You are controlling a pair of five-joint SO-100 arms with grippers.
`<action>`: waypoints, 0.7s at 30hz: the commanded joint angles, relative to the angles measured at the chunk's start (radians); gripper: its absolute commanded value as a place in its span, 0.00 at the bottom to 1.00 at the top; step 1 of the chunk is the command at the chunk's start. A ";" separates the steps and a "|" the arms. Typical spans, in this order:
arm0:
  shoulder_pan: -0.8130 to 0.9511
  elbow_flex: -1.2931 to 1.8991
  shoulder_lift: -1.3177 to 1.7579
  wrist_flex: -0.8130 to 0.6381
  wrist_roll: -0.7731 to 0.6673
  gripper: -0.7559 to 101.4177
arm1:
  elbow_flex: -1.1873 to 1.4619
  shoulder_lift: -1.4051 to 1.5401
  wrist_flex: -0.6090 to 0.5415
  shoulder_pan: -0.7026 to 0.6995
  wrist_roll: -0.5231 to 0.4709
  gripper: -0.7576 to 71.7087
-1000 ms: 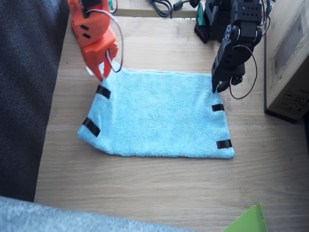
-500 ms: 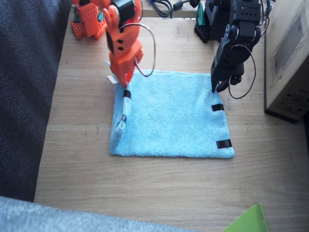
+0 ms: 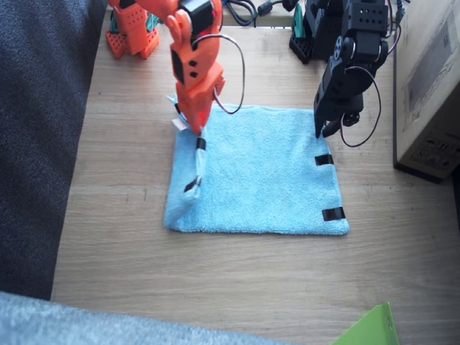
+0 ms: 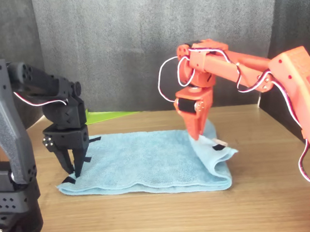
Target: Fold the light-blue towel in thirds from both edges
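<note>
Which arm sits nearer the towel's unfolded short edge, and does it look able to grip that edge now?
The left arm. Probably yes: its tool hangs at the light-blue towel corner, nothing between, and the right tool works the opposite edge.

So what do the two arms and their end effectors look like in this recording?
The right arm is bright orange plastic with a white cable looping beside it and a tapered orange end effector. The left arm is matte black with perforated housings, a thin cable and a black end effector.

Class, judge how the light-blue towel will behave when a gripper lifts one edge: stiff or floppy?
Probably floppy: the light-blue towel sags in a soft curve below the right gripper. Likely light, since a pinched corner raises the whole edge. Its terry surface probably grips the wooden table rather than sliding.
</note>
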 commanded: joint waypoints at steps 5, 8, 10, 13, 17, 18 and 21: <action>0.006 0.014 0.055 0.005 0.018 0.01 | -0.107 -0.011 0.011 0.064 0.009 0.01; 0.008 0.020 0.061 0.002 0.018 0.01 | -0.118 -0.021 0.011 0.083 0.000 0.02; 0.008 0.023 0.064 0.000 0.018 0.01 | -0.121 -0.028 0.011 0.091 -0.005 0.05; 0.008 0.025 0.067 -0.002 0.018 0.01 | -0.121 -0.029 0.011 0.103 -0.018 0.21; 0.008 0.028 0.071 -0.003 0.017 0.01 | -0.135 -0.017 0.011 0.114 -0.029 0.30; 0.008 0.028 0.071 -0.003 0.017 0.01 | -0.140 -0.012 0.011 0.115 -0.031 0.31; 0.008 0.029 0.072 -0.003 0.017 0.01 | -0.161 0.009 0.011 0.118 -0.034 0.33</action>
